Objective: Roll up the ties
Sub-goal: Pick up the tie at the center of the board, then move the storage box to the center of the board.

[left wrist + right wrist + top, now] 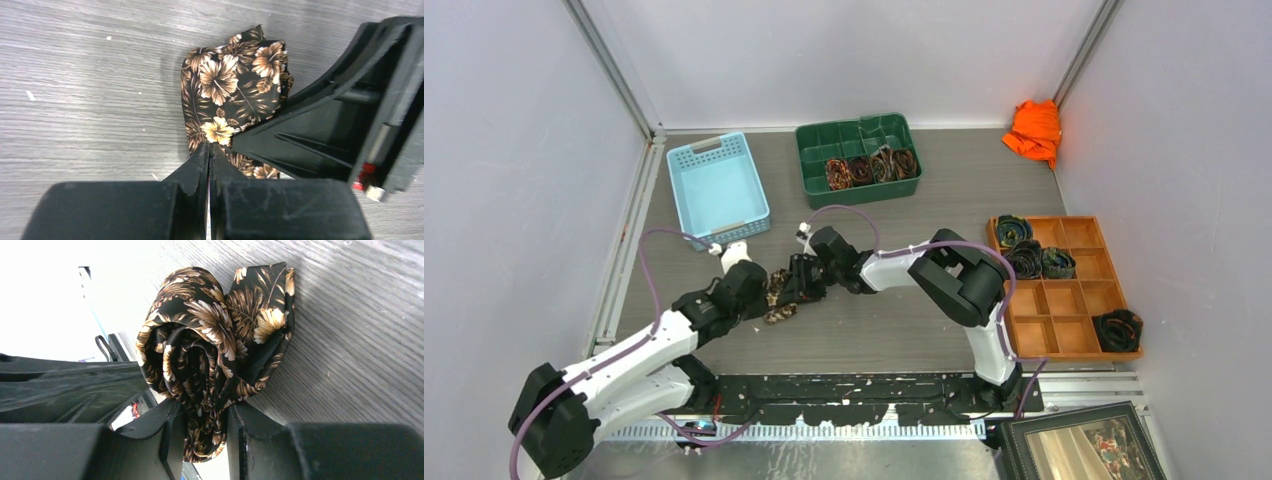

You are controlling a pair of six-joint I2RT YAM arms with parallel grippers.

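A tie (779, 298) with a brown and tan floral pattern on black lies mostly rolled on the grey table between my two grippers. My right gripper (202, 410) is shut on the coil (200, 340), squeezing its spiral between both fingers; a loose flap sticks out to the right. My left gripper (209, 147) is shut, its tips empty just above the tie (230, 85). The right gripper's black body (340, 125) crosses that view. From above, the left gripper (762, 290) and the right gripper (799, 283) meet at the tie.
A light blue basket (717, 190) stands at the back left. A green bin (809, 165) holds several rolled ties (874, 167). A wooden divided tray (1064, 300) at the right holds more coils (1029, 255). An orange cloth (1034, 130) lies in the back right corner.
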